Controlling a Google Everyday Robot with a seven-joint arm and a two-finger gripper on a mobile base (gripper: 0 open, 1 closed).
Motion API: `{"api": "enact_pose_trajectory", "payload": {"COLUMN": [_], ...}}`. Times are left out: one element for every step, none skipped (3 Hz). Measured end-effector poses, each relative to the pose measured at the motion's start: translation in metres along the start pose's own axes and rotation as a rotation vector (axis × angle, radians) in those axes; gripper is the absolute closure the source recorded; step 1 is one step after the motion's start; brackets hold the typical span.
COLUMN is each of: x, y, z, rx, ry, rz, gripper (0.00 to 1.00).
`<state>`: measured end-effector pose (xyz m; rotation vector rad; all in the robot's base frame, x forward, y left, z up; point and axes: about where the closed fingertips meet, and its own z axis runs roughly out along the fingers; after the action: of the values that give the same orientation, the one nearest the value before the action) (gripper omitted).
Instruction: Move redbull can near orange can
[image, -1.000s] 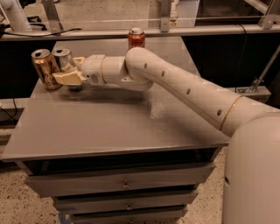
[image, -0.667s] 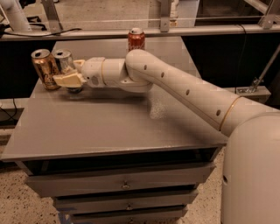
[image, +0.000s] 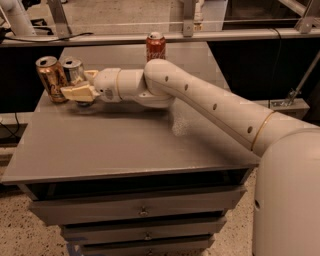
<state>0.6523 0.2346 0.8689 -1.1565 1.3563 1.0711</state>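
Observation:
The redbull can, slim with a silver top, stands upright on the grey table at the far left. It is right next to the orange can, a copper can with pale lettering, and the two almost touch. My gripper reaches in from the right and sits around the lower part of the redbull can, with one finger in front of it and one behind. The jaws look spread, not pressed on the can. The can's base shows below the front finger.
A red cola can stands at the table's far edge, behind my forearm. My arm crosses the right half of the table. Drawers sit below the front edge. A rail runs behind the table.

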Motion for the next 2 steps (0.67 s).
{"api": "enact_pose_trajectory", "payload": {"x": [-0.0002, 0.0024], "y": [0.0, 0.0011], "z": [-0.0001, -0.0016], "rx": [0.0, -0.001], "ry": [0.0, 0.003], "rz": [0.0, 0.013], "gripper": [0.13, 0.0]}}
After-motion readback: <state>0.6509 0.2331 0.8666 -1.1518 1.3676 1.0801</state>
